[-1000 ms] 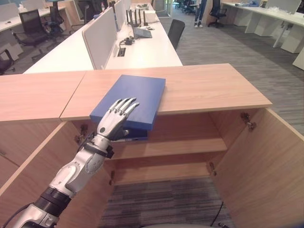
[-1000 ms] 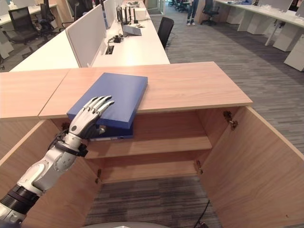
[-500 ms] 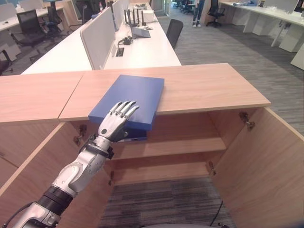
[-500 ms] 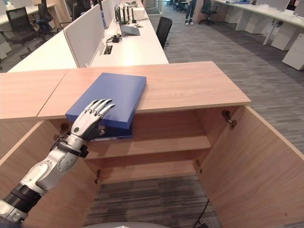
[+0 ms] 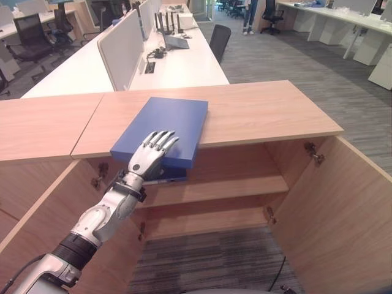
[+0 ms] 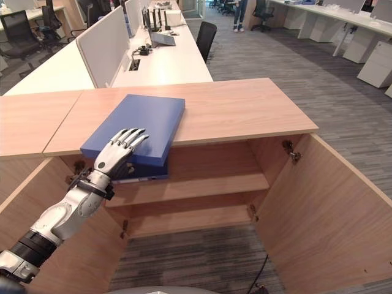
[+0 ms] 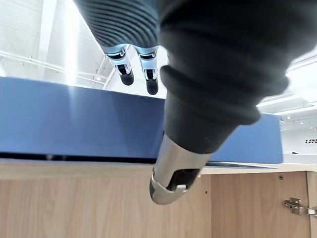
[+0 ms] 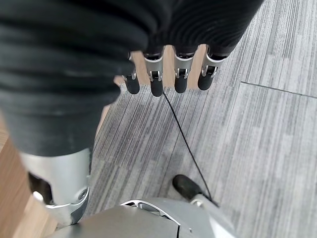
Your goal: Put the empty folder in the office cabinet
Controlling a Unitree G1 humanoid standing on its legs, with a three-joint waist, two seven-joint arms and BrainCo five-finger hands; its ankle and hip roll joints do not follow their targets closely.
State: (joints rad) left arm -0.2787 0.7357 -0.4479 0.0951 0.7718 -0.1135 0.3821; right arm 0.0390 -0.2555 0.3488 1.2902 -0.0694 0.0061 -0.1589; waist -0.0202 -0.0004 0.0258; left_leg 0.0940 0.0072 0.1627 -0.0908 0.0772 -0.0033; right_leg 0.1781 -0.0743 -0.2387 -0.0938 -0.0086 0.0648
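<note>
Our left hand's fingers point(image 5: 160, 140) lie straight on the blue folder point(image 5: 164, 127), thumb beneath its overhanging edge, at frame centre-left atop the cabinet point(image 5: 269, 113). Right hand point(image 8: 168, 74) hangs relaxed. Next, we judge: clamp, lift, lower onto the shelf point(image 5: 226, 187).

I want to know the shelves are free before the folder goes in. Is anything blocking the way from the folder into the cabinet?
Nothing visible does. The blue folder lies on the cabinet top, overhanging its front edge, with the left hand on its near end. Both doors stand open, and the upper shelf below looks bare but for another blue folder at its left.
</note>
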